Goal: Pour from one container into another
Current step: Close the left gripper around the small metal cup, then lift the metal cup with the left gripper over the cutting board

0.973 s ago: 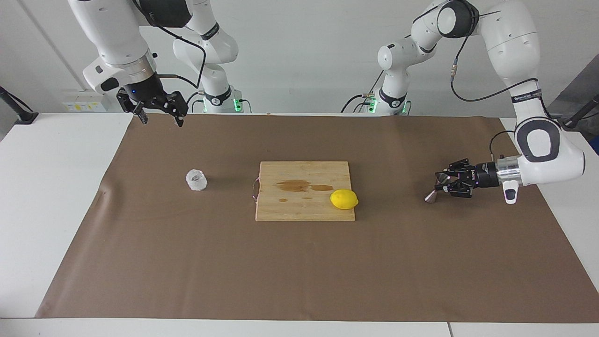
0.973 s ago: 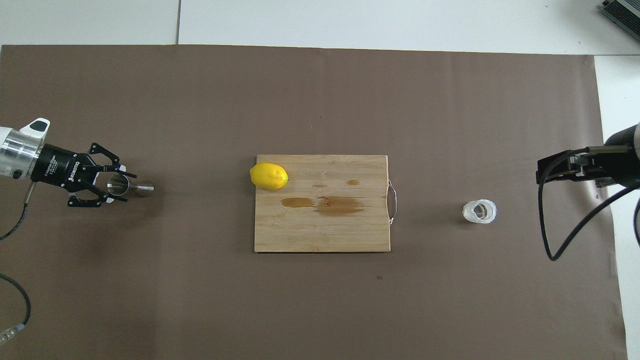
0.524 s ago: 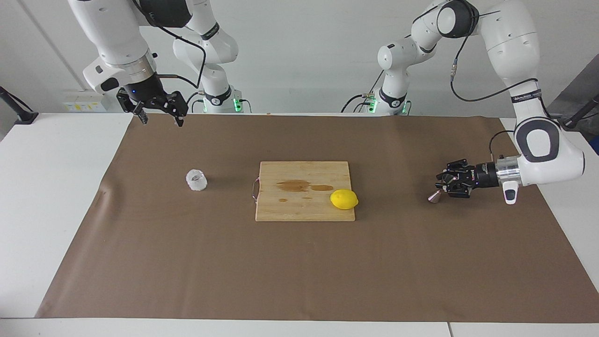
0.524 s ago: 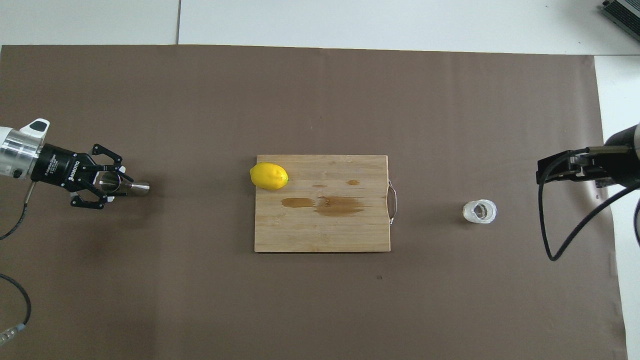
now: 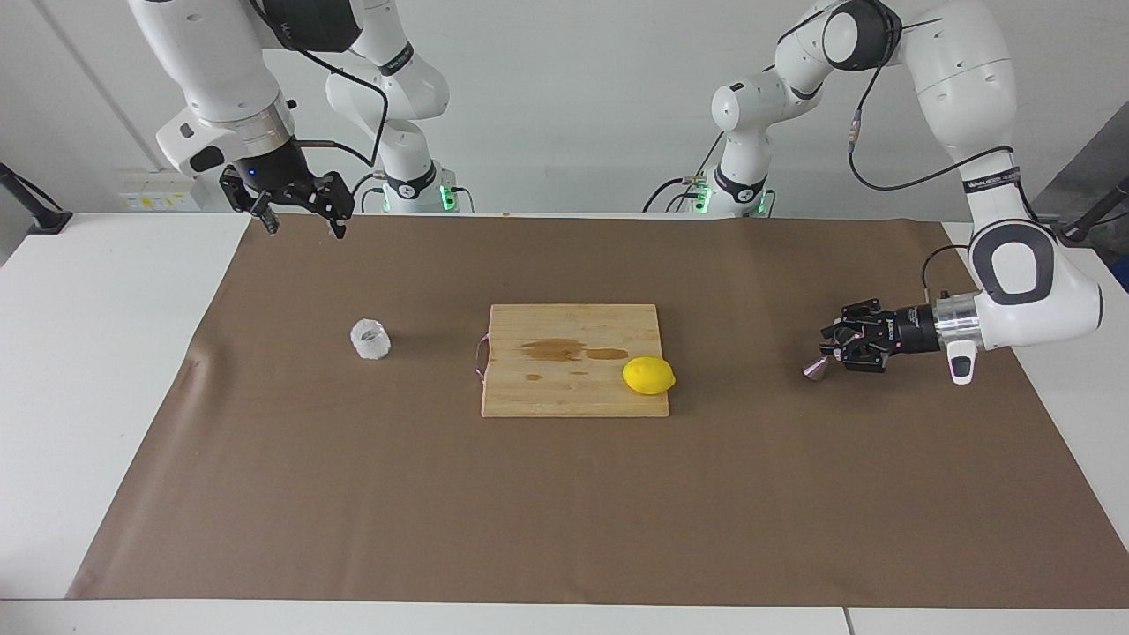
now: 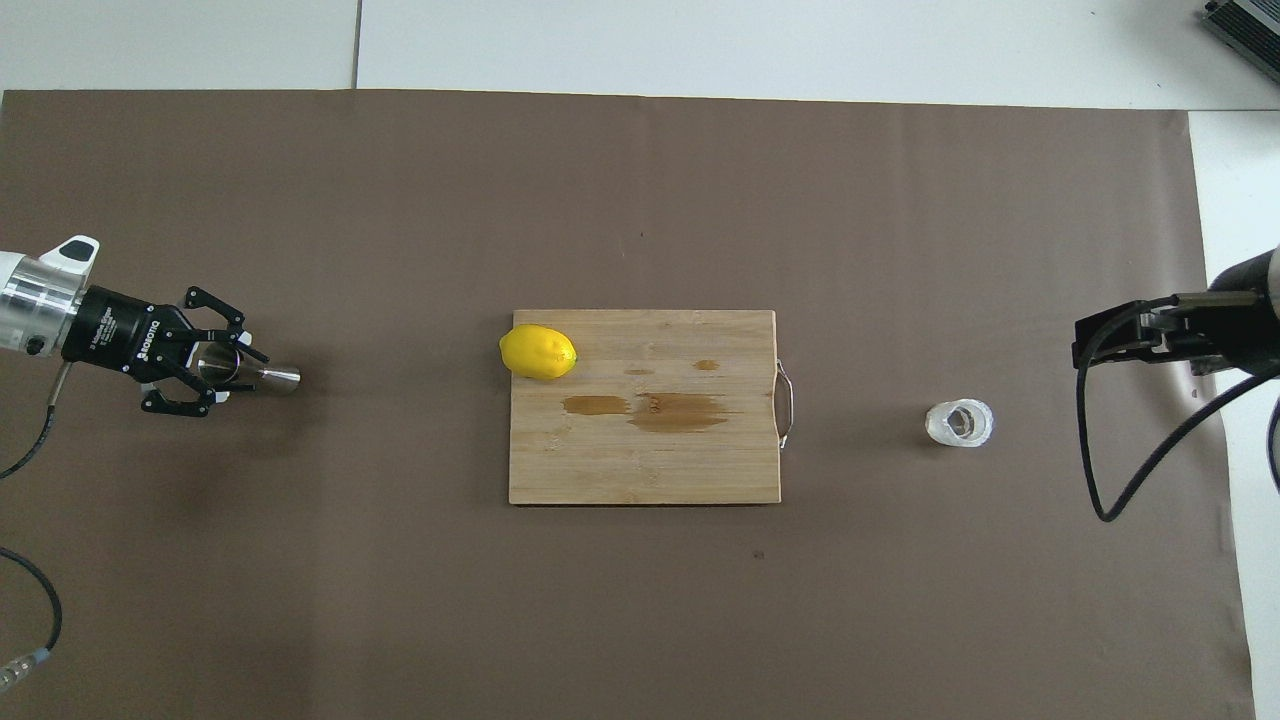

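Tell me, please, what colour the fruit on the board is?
The lemon is bright yellow, clearest overhead.

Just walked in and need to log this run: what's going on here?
The left gripper is shut on the steel jigger, low over the brown mat at the left arm's end of the table. The right gripper waits open, raised over the right arm's end of the mat. The clear glass cup stands untouched at the right arm's end. A lemon sits on the stained wooden cutting board mid-table. Nothing is being poured yet.

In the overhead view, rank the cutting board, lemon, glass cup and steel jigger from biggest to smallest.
1. Cutting board
2. Lemon
3. Glass cup

Steel jigger: partly hidden in the left gripper, so unranked against the cup.
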`<state>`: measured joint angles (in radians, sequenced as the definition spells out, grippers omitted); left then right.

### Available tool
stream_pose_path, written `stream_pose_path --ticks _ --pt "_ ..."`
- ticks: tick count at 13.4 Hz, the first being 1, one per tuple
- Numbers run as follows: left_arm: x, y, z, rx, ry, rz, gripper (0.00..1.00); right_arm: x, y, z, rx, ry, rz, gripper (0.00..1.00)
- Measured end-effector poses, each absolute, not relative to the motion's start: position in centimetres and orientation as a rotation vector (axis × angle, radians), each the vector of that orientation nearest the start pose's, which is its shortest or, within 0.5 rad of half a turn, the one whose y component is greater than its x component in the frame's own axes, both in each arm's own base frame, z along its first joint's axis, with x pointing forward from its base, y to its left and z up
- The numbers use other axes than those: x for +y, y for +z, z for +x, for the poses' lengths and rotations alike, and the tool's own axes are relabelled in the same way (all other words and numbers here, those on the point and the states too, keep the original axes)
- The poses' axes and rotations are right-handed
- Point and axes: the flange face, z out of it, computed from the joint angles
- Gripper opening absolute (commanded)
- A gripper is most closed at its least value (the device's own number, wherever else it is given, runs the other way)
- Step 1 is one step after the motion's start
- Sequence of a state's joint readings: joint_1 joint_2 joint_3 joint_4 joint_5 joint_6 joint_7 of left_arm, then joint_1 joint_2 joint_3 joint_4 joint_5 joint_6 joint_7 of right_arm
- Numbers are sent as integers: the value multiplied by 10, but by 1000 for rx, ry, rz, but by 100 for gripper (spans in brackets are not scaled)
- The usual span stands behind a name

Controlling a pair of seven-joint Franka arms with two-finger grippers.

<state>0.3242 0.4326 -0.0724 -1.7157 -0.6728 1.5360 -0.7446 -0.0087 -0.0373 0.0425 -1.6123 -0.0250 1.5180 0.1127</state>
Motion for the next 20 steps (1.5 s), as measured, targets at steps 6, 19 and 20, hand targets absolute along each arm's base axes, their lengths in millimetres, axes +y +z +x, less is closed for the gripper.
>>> stream_pose_path --ticks 6,19,20 --pt "56 345 602 1425 -984 2035 35 16 621 537 126 87 -3168 100" --pt "-131 441 613 1645 -950 2034 33 16 621 537 126 87 -3168 100" --pt "-152 444 611 1651 -951 2033 33 16 621 537 126 87 -3168 100"
